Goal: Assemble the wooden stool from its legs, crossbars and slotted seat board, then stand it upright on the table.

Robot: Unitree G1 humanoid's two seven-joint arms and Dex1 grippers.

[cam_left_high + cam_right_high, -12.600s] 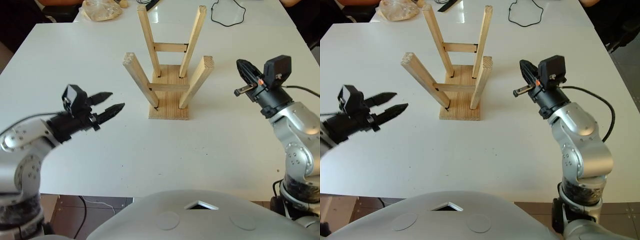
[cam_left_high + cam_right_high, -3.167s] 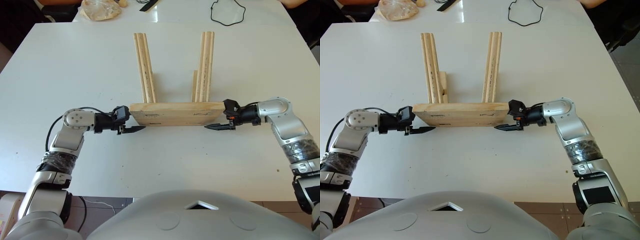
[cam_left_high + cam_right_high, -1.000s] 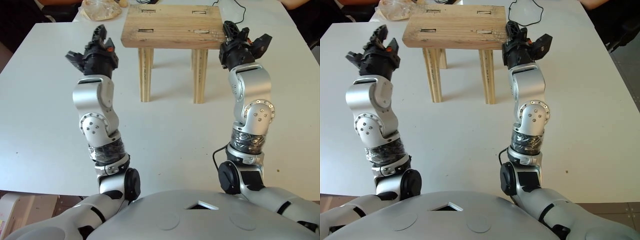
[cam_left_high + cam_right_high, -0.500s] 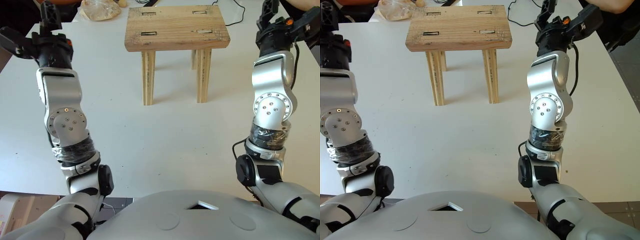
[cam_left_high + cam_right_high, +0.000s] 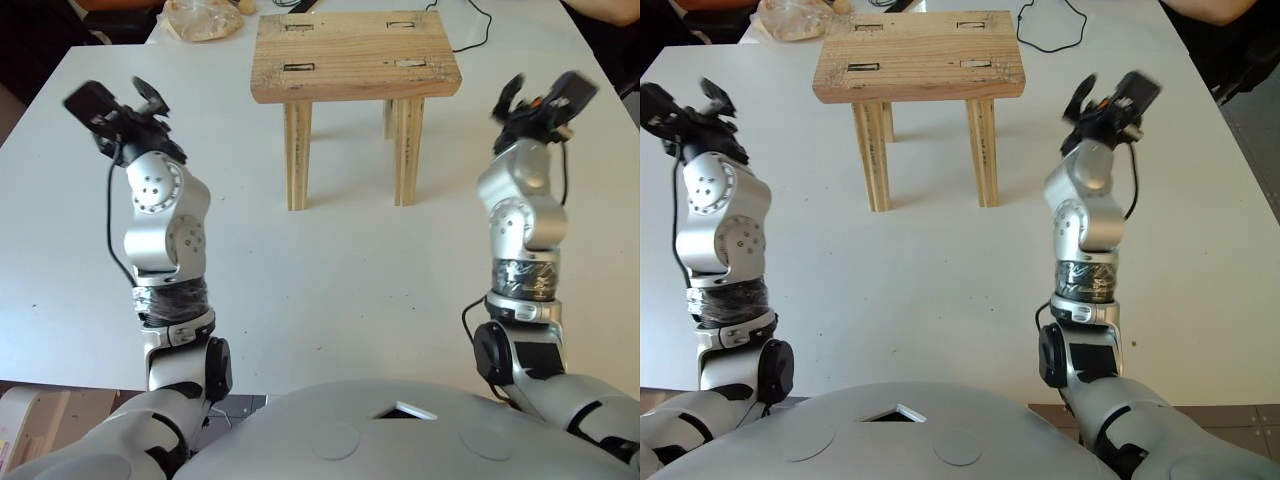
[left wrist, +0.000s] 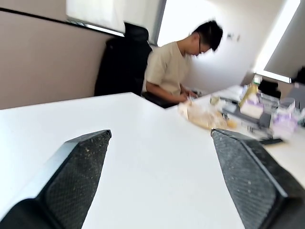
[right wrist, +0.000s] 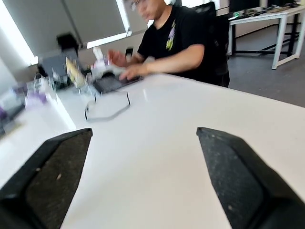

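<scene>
While both arms hang raised to either side of it, the pale wooden four-legged stool point(image 5: 352, 85) stands upright on the white table point(image 5: 330, 270). Its slotted seat board point(image 5: 350, 45) is on top, and the square wooden legs point(image 5: 295, 155) I can see are planted on the surface. From my console, the left arm's black two-fingered pincer point(image 6: 161, 135) sits off the stool's left short end. The right arm's black pincer point(image 7: 144, 130) sits off its right short end. Each is well apart from the wood and holds nothing, fingers spread wide. The seat's long axis runs left to right, straight between the two pincers, so neither arm is clearly the nearer. I judge the assembly finished; any coming move need only carry each pincer outward from the stool's ends without brushing a leg.
</scene>
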